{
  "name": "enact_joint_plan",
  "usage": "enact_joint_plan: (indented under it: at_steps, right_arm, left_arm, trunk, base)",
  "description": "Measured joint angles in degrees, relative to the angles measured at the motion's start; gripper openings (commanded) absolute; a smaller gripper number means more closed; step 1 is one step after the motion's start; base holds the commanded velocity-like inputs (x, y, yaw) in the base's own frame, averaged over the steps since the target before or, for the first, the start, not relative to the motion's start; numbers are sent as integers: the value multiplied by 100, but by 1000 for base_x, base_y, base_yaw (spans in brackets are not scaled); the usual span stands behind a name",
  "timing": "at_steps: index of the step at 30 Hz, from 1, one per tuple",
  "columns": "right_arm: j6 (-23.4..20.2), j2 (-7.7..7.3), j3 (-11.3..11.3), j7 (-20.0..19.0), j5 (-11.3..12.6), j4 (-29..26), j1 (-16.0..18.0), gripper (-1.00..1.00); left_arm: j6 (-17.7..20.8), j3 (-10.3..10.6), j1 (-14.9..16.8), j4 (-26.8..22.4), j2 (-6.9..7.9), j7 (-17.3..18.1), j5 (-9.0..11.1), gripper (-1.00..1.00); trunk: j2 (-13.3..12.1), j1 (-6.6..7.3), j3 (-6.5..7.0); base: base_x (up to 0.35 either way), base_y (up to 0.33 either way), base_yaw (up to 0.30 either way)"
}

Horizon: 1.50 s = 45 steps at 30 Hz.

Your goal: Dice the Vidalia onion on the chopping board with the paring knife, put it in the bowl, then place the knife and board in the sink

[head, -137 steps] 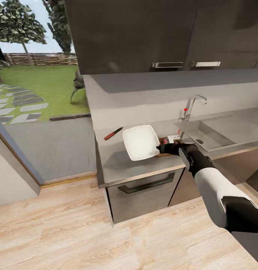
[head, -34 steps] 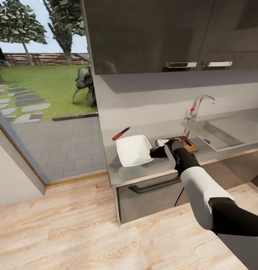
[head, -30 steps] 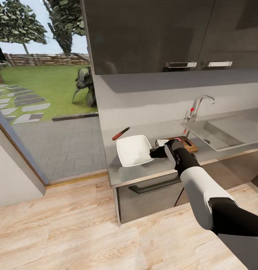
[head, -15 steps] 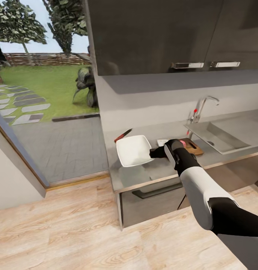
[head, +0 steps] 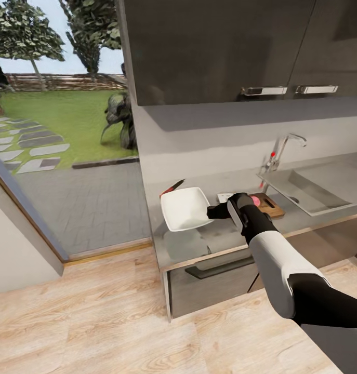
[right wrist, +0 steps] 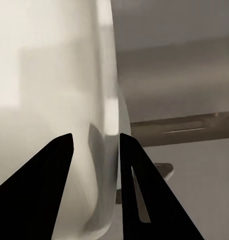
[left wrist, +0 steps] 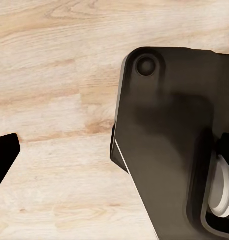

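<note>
Roughly early-stage, by my read. Countertop [head: 220, 244] carries the task items; sink [head: 324, 189] sits off to the right, basin looks bare as far as visible. Right gripper [head: 213, 212] pinches the rim of the white bowl [head: 184, 209], fingers [right wrist: 54, 185] clamped either side of its wall, bowl lifted clear of the counter. Chopping board [head: 269, 206] lies beside the sink with the onion [head: 255, 200] on it, apparently whole. Paring knife [head: 171, 187] rests behind the bowl, untouched. Left gripper's state: empty. Dicing, transfer, cleanup all remain.
</note>
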<state>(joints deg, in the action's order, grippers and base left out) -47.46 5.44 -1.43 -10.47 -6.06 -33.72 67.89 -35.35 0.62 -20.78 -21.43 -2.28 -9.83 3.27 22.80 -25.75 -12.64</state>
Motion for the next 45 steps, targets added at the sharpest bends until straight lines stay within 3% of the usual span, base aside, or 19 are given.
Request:
enact_joint_plan:
  at_steps: [30, 45]
  right_arm:
    - [-4, 77, 123, 15, 11, 10, 0, -100]
    - [-4, 71, 121, 10, 17, 12, 0, -100]
  left_arm:
    - [0, 1, -2, 1, 0, 0, 0, 100]
    - [0, 1, -2, 7, 0, 0, 0, 100]
  trunk:
    - [0, 0, 0]
    - [0, 0, 0]
  base:
    - [0, -42, 0]
    - [0, 0, 105]
